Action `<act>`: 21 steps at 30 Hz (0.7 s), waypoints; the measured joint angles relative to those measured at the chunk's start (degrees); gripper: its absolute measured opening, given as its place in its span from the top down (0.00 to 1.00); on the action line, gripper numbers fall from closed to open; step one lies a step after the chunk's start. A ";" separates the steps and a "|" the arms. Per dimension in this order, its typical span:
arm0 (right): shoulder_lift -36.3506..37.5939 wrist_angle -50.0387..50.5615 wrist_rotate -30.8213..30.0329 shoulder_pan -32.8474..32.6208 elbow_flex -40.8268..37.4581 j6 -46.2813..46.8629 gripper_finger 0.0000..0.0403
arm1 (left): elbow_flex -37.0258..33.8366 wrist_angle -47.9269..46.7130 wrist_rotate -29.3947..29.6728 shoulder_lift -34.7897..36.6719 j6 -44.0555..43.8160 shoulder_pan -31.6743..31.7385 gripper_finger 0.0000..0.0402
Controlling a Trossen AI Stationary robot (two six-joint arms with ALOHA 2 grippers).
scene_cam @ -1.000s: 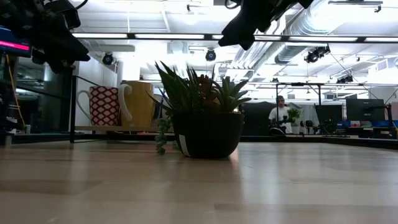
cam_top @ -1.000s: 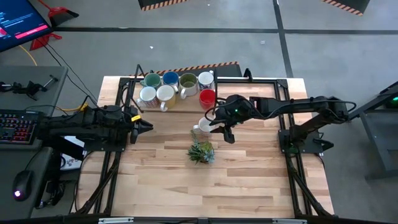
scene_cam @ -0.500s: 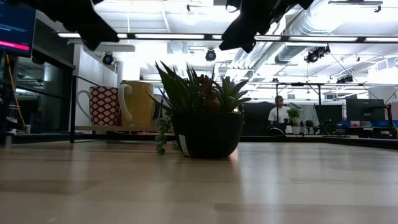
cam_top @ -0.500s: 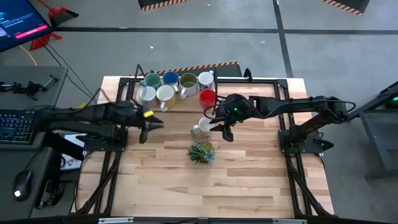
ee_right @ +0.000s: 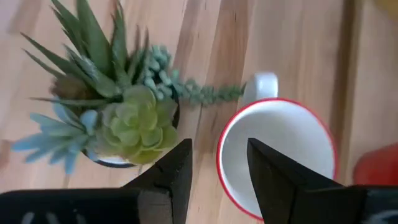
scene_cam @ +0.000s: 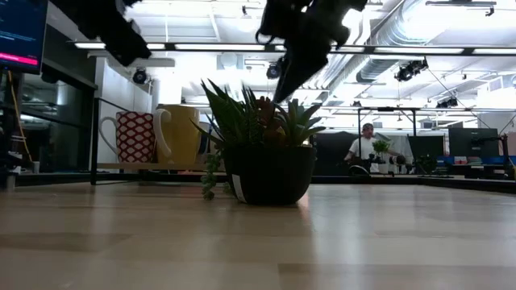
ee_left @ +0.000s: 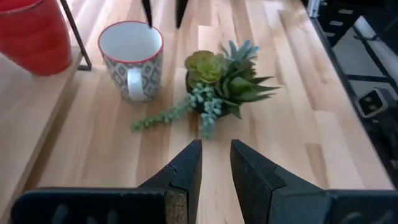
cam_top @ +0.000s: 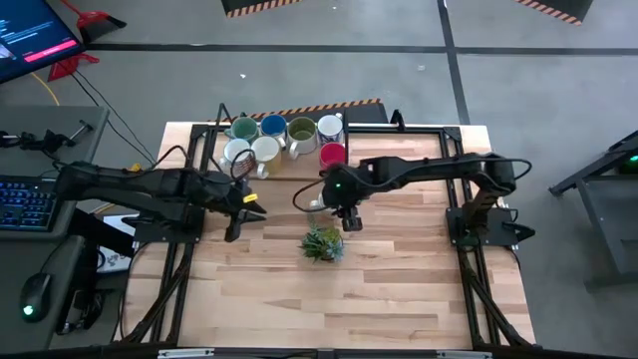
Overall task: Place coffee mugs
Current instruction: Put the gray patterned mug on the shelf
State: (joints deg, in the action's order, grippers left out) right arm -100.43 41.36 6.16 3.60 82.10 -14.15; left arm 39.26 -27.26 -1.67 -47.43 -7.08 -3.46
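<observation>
A white mug with a red rim and a grey diamond pattern (ee_left: pixel 130 59) stands upright on the table beside the small spiky plant (cam_top: pixel 323 242). My right gripper (ee_right: pixel 217 171) is open and points down over this mug (ee_right: pixel 277 149). One finger is above the mug's inside, the other outside its wall on the plant's side (ee_right: pixel 121 112). My left gripper (ee_left: pixel 215 158) is open by a narrow gap and empty, left of the plant (ee_left: pixel 224 78), pointing at it. The other mugs stand on the rack at the back: teal (cam_top: pixel 242 128), blue (cam_top: pixel 273 127), olive (cam_top: pixel 301 129), red (cam_top: pixel 333 154), white, yellow and one with a red diamond pattern.
A low wooden rack with a thin black frame (cam_top: pixel 289 165) runs along the table's far edge. The plant's trailing stem (ee_right: pixel 208 93) lies against the mug's handle (ee_right: pixel 260 84). Bare wood (cam_top: pixel 329 299) stretches toward the near edge. A person shows far off in the low view (scene_cam: pixel 363 145).
My left gripper has gone toward the table's right edge, closer to the plant and the mug. My right arm has come lower, and its gripper now points down over the white mug. The mug and the plant have stayed in place.
</observation>
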 joint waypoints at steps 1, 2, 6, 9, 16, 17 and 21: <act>-0.89 0.38 0.00 0.04 0.37 -0.27 0.67 | 0.57 -1.65 0.05 0.90 -0.44 -0.35 0.81; -1.54 0.39 0.02 0.07 0.46 -0.33 0.67 | 0.93 -3.29 0.59 2.13 -1.08 -0.67 0.81; -2.22 0.55 -0.10 0.05 0.59 -0.33 0.67 | 1.07 -10.54 3.59 8.52 -3.66 -1.84 0.81; -2.19 0.76 -1.86 0.00 0.72 -0.30 0.67 | 0.96 -14.05 5.27 13.20 -6.18 -2.61 0.81; -3.30 1.31 -3.53 -0.23 -0.53 -0.31 0.67 | -0.66 -17.30 6.51 18.34 -6.37 -3.92 0.81; -3.44 0.60 -3.79 -0.24 -0.52 0.10 0.67 | -0.83 -17.16 6.61 18.62 -6.37 -4.02 0.81; -5.09 0.11 -4.21 -0.24 -0.48 -0.05 0.67 | -0.96 -17.15 6.62 18.74 -6.39 -4.16 0.81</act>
State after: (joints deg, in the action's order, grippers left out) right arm -105.52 41.47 1.95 3.36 81.62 -14.21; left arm 38.30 -44.40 4.95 -28.69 -13.47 -7.62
